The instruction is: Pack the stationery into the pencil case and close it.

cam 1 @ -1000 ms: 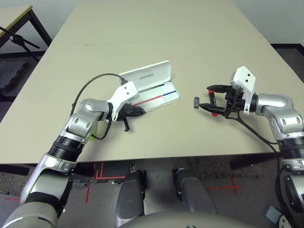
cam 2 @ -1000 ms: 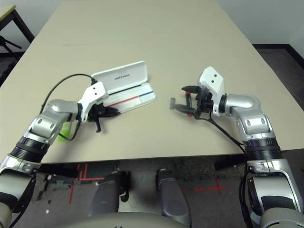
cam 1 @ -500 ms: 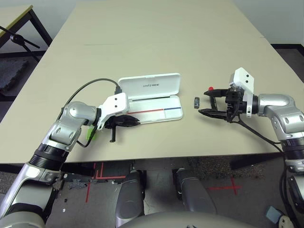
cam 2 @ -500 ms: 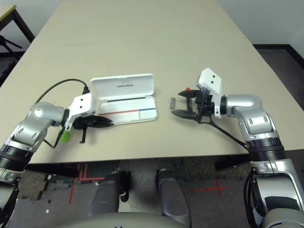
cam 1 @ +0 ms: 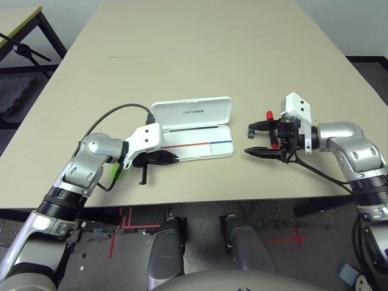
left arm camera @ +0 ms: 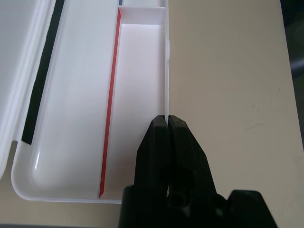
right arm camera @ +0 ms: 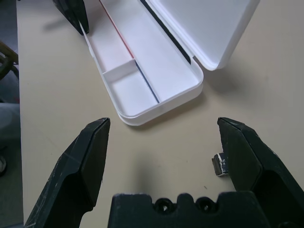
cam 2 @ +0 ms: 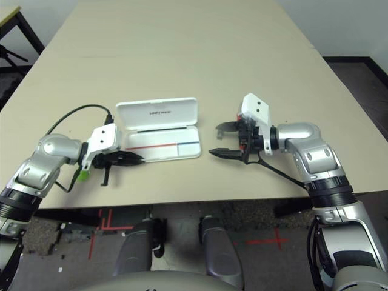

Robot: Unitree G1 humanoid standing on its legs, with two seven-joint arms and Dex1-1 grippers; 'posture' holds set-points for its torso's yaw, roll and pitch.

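The white pencil case (cam 1: 221, 148) in front of you lies open on the counter (cam 1: 200, 66), a slim rounded rectangle with its hinge side away from you and its lid (cam 1: 212, 112) raised toward the counter's far edge. Inside, you can see a long black strip (left arm camera: 43, 71) beside the hinge, a red line (left arm camera: 111, 90) and a shorter blue line (right arm camera: 146, 81); a low divider (right arm camera: 118, 70) crosses the front part, splitting it into two compartments, and no stationery lies in the case.

Your left end effector (cam 1: 177, 159) is pinched closed on the case's front wall, near its left corner. Your right end effector (right arm camera: 164, 123) is wide, its two fingers apart with nothing gripped between them, over the counter to the right of the case.

The tiny dark grey block (right arm camera: 220, 164) sits on the counter right of the case, just by one of your right fingertips. The black marker with its red cap (cam 1: 270, 115) lies beneath your right end effector, which hides much of it. The lime-green highlighter (cam 1: 116, 171) is toward the counter's left front, mostly blocked by your left arm (cam 1: 103, 151).

Dark lettering on the lid reads "UNITREE".
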